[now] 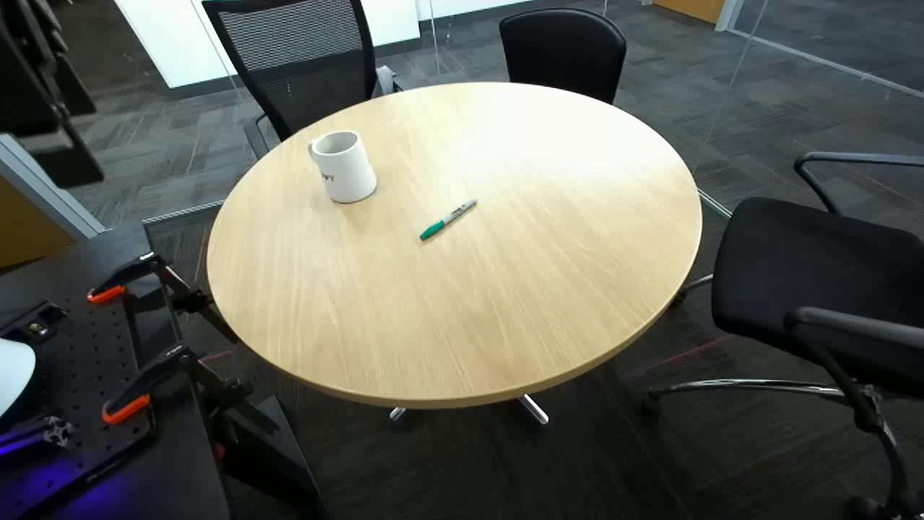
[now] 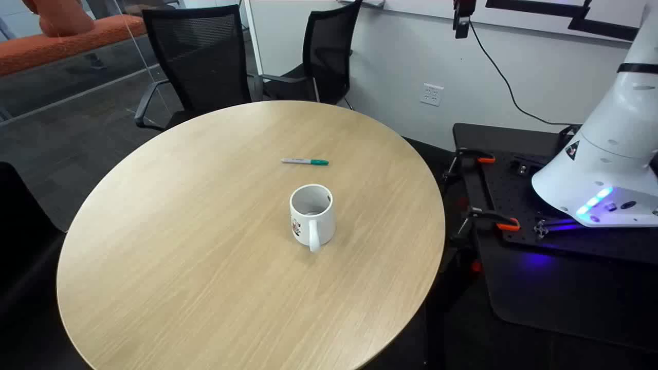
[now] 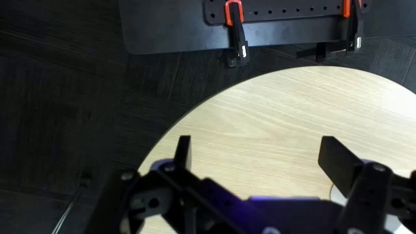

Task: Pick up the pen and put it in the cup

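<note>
Tabletop (image 1: 505, 310) leaves room between pen (image 1: 447, 219), cup (image 1: 346, 172) and edge (image 1: 462, 402).

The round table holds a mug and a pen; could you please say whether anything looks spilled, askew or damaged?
Nothing stands out: the mug stands upright, the pen lies flat and apart from it, and the tabletop shows no spill or damage.

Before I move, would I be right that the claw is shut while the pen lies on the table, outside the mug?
Not quite: the wrist view shows the claw open. The pen does lie on the round table, outside the mug.
</note>
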Robot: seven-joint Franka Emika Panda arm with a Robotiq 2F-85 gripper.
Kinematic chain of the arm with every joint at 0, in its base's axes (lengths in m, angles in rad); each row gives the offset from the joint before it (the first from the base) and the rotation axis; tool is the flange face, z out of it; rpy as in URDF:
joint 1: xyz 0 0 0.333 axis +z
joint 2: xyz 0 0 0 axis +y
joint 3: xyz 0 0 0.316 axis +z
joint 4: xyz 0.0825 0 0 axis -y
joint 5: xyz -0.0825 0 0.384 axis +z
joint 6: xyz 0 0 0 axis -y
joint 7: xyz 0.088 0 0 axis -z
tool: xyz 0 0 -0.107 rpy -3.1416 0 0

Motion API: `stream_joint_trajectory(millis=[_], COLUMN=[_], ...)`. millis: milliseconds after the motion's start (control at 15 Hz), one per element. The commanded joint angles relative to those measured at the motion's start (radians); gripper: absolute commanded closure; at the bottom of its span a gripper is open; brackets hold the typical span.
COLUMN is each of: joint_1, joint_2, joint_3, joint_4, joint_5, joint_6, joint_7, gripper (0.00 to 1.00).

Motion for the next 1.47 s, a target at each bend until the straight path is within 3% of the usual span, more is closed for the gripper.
stream_joint_trajectory(millis=[0,467,733,1067,1400], joint_1=[-0.015,0.003,0.026,0.085,0.12], joint_2=[0.003,-0.007,0.042,0.143,0.297], joint_3=[0.014,0.048,0.139,0.223,0.259], joint_4=[0.002,0.017,0.065,0.14,0.226], joint_5=[0.007,0.017,-0.008,-0.008,-0.005], joint_6=[-0.002,0.033,0.079,0.167,0.255], joint_7=[-0.007,0.022,0.099,0.139,0.143], gripper=[0.0,0.0,0.0,0.0,0.0])
